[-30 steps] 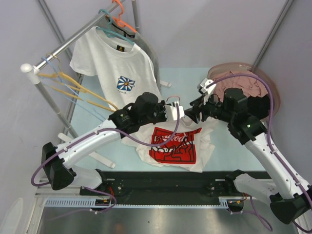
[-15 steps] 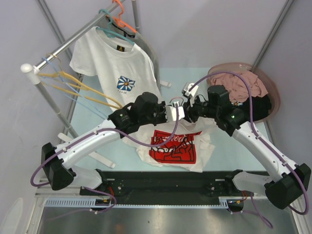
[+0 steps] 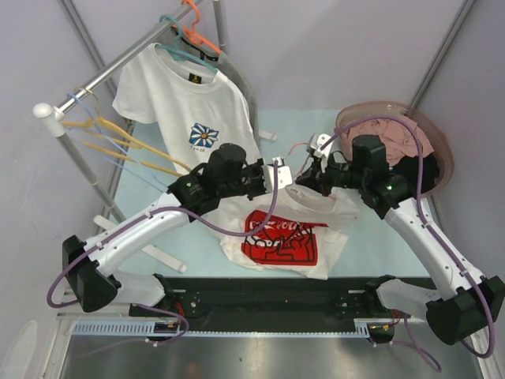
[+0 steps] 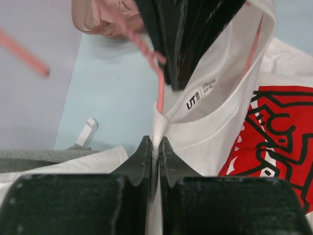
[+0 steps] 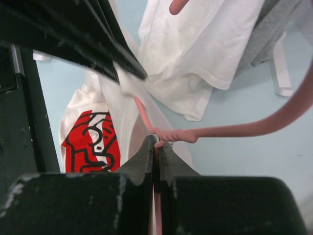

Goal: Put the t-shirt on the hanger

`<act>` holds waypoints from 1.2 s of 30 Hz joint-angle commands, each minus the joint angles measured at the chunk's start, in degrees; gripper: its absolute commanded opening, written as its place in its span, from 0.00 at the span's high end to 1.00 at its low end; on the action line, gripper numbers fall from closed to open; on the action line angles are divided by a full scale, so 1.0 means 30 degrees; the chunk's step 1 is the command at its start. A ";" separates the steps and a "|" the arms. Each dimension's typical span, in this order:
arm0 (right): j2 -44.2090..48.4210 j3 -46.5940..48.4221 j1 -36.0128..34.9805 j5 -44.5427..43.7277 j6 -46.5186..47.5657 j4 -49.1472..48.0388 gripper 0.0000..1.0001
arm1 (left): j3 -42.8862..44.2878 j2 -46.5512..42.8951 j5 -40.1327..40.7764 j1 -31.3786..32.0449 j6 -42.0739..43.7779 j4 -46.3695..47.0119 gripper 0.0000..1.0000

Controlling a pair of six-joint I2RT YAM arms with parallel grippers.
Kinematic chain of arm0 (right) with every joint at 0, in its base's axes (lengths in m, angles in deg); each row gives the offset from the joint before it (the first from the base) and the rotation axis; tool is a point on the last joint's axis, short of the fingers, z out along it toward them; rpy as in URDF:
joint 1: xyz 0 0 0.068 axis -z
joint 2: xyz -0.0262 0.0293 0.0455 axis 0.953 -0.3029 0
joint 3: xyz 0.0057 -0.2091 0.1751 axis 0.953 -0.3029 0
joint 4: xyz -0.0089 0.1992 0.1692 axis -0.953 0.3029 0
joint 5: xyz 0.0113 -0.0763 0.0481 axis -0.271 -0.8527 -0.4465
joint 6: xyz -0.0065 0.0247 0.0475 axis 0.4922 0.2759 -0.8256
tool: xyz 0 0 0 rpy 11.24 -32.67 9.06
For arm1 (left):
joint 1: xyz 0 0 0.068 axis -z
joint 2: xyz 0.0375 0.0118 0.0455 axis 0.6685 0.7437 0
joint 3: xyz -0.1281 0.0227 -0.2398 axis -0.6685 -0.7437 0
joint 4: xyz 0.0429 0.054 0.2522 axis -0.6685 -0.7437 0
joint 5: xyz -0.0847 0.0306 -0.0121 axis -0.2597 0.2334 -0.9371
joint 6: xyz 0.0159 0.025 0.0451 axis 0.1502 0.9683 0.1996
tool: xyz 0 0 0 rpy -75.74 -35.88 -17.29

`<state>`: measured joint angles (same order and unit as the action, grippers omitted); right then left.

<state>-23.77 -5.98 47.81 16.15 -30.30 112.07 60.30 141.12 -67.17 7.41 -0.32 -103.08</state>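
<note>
The white t-shirt [image 3: 284, 237] with the red chest print lies on the pale blue table, its collar end lifted between both arms. My left gripper [image 3: 278, 175] is shut on a fold of the collar [image 4: 157, 128]. The pink hanger [image 4: 160, 93] runs down into the neck opening, so most of it is hidden inside the shirt. My right gripper [image 3: 304, 178] is shut on the hanger's twisted neck [image 5: 168, 134], and the hook [image 5: 254, 128] curves away to the left. The two grippers face each other, almost touching.
A clothes rack [image 3: 102, 75] stands at the back left with a daisy-print t-shirt [image 3: 185, 99] on a teal hanger and yellow hangers [image 3: 118, 142] beside it. A round basin [image 3: 430, 130] of pinkish clothes sits at the back right.
My right gripper has closed from open onto the hanger's neck, and its arm has shifted. The left arm has drawn slightly left, still holding the collar.
</note>
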 commanded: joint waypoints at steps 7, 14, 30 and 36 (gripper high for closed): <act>0.2261 0.0636 0.1711 0.0505 0.1365 0.0852 1.00 | 0.0300 -0.1642 0.1696 -0.2538 0.0265 -0.2764 0.86; 0.1648 0.2155 0.1067 -0.1660 -0.1993 -0.0874 1.00 | 0.2549 -0.2316 0.0817 -0.2393 -0.2484 -0.1654 0.49; -0.0609 0.4562 -0.1626 -0.3273 -1.1633 -0.2867 1.00 | -0.0401 -0.4045 0.0083 0.1882 -1.3970 0.3972 0.33; -0.0873 0.4562 -0.3619 -0.5119 -1.4481 -0.4420 1.00 | -0.1721 -0.3869 0.1520 0.2850 -1.6725 0.5056 0.37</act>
<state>-26.74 4.68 39.42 3.85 -64.60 108.05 56.17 129.86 -64.94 14.34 -41.96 -93.18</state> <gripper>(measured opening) 0.033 0.634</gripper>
